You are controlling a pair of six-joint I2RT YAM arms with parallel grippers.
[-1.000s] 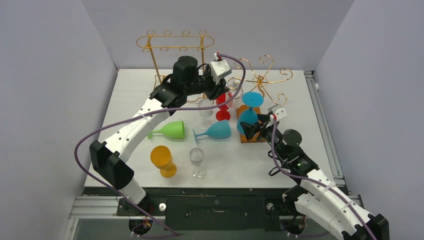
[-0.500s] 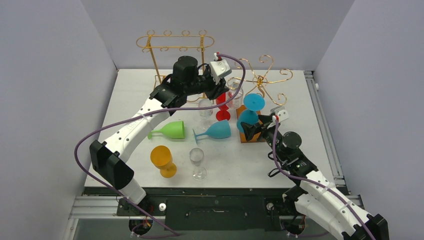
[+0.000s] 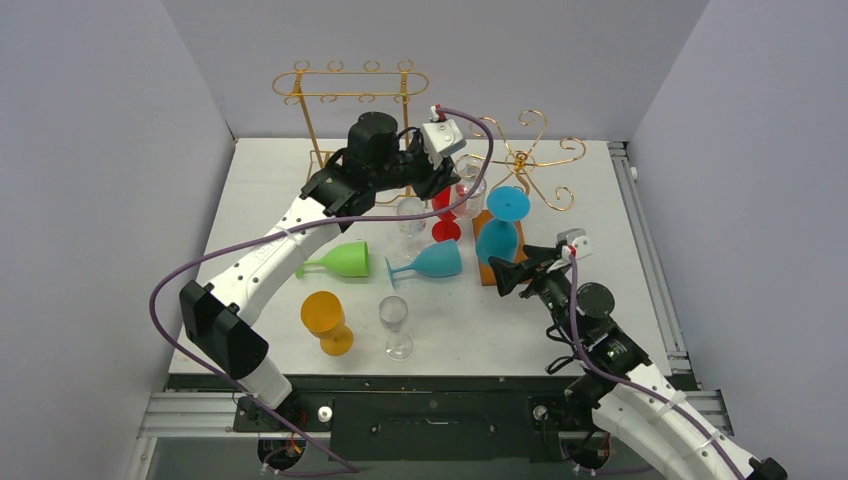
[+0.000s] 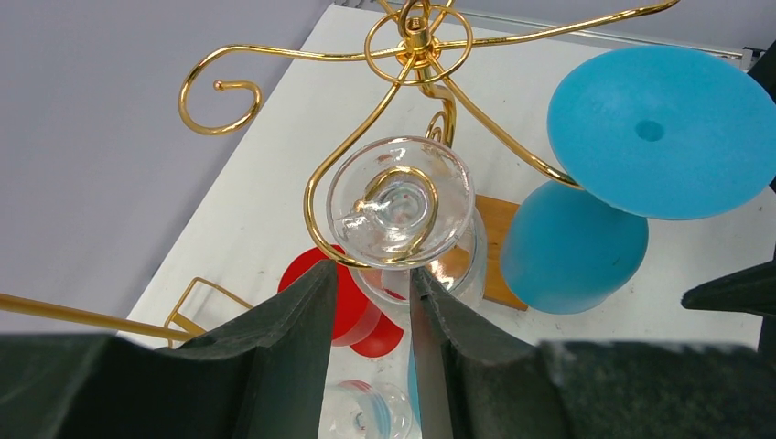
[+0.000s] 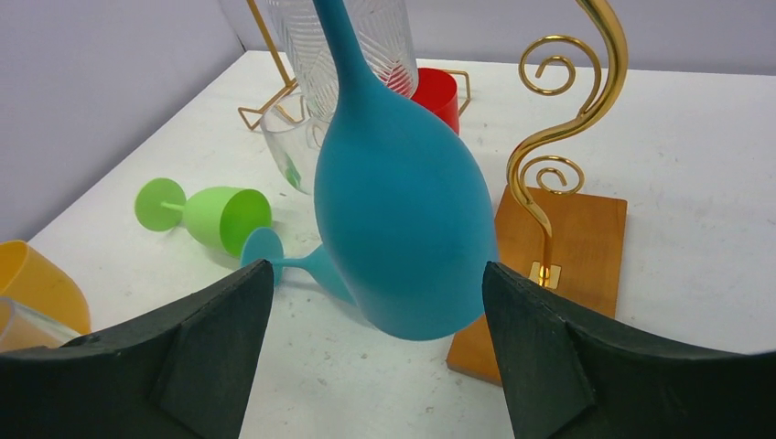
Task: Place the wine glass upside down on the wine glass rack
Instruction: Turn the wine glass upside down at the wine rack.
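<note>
Rack point(image 3: 520, 157) first: the gold one with curled arms stands on its wooden base point(image 5: 567, 240) on the tabletop point(image 3: 620, 200). I see a blue wine glass point(image 3: 497, 240) hanging upside down from one of the rack's near arms, foot up, bowl just over the base. My right gripper point(image 3: 501, 277) sits just in front of the rack, fingers spread wide either side of the blue bowl and clear of it. My left gripper point(image 4: 371, 268) is at the rack's left side, fingers clenched on a clear wine glass point(image 4: 400, 197), I think just under its foot, though the contact is partly hidden. That glass is inverted, its foot resting in a curl of the rack's arm. A second blue glass point(image 3: 430, 262) and a green glass point(image 3: 340, 260) lie on their sides left of the rack.
</note>
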